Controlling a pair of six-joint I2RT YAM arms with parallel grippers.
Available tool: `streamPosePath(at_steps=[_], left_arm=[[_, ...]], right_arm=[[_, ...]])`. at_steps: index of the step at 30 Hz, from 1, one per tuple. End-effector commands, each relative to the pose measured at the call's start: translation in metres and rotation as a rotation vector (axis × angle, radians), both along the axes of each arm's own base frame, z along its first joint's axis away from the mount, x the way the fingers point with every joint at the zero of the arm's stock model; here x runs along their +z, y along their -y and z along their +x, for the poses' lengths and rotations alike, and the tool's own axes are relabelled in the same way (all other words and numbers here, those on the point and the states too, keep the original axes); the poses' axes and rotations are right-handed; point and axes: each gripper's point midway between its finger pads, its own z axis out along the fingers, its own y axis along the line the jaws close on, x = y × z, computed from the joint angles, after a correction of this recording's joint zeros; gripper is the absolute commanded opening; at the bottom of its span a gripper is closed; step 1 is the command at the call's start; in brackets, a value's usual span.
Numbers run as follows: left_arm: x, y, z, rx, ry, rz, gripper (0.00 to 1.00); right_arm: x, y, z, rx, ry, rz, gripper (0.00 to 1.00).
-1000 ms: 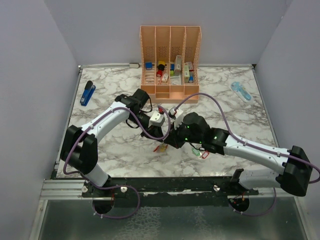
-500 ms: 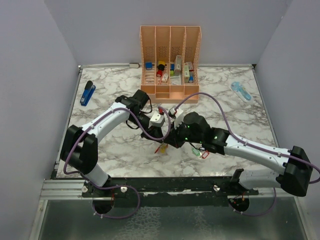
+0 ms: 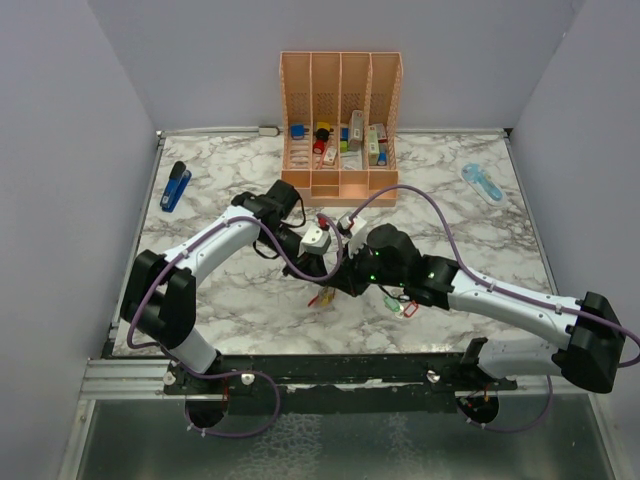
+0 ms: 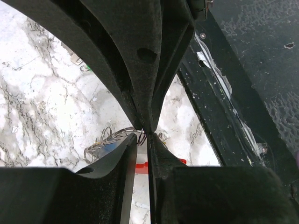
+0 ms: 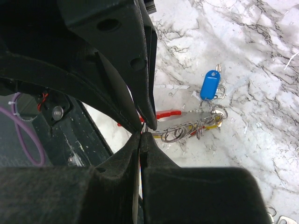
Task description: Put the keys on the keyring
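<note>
Between two pairs of fingertips meeting tip to tip over a marble table (image 5: 261,56) is a wire loop from the keys (image 5: 196,125). The left gripper (image 4: 144,140) is nearly closed, closing on that loop. The right gripper (image 5: 141,136) is pressed fully together. Just beyond the right fingertips is the red keyring (image 5: 167,114), and a blue tag (image 5: 210,84) lies farther out.

Arms bent inward, left end effector (image 4: 145,133) and right end effector (image 5: 141,132) close together (left nearly closed, right pinched tight)

White shells are covering the left arm (image 3: 215,243) and right arm (image 3: 510,300) between black joints; purple cables (image 3: 440,222) are trailing along both.
</note>
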Motion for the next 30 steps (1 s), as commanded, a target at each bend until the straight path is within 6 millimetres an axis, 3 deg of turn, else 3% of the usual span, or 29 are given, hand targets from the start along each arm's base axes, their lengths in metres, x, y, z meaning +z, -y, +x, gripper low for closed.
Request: streamPosePath(at_steps=[1,4,9,20,27,29,30], left_arm=[[0.004,0.004,-0.010,-0.021,-0.031,-0.031,0.18],[0.001,0.004,-0.014,-0.029,-0.037,-0.024,0.17],[0.001,0.004,-0.014,-0.029,-0.037,-0.019,0.03],[0.002,0.006,-0.011,-0.009,-0.043,-0.011,0.00],[0.001,0.007,-0.010,0.013,-0.062,-0.004,0.00],[0.002,0.007,-0.010,0.018,-0.066,-0.002,0.00],[0.002,0.007,-0.009,0.020,-0.066,-0.002,0.00]], right_arm=[[0.027,-0.011,0.003,0.009,0.041,0.084,0.01],[0.027,-0.010,0.003,0.005,0.042,0.082,0.01],[0.028,-0.009,0.003,-0.001,0.044,0.080,0.01],[0.031,-0.002,0.006,-0.033,0.053,0.068,0.01],[0.033,0.016,0.013,-0.118,0.075,0.031,0.01],[0.032,0.024,0.016,-0.154,0.077,0.015,0.04],[0.032,0.026,0.016,-0.166,0.076,0.010,0.11]])
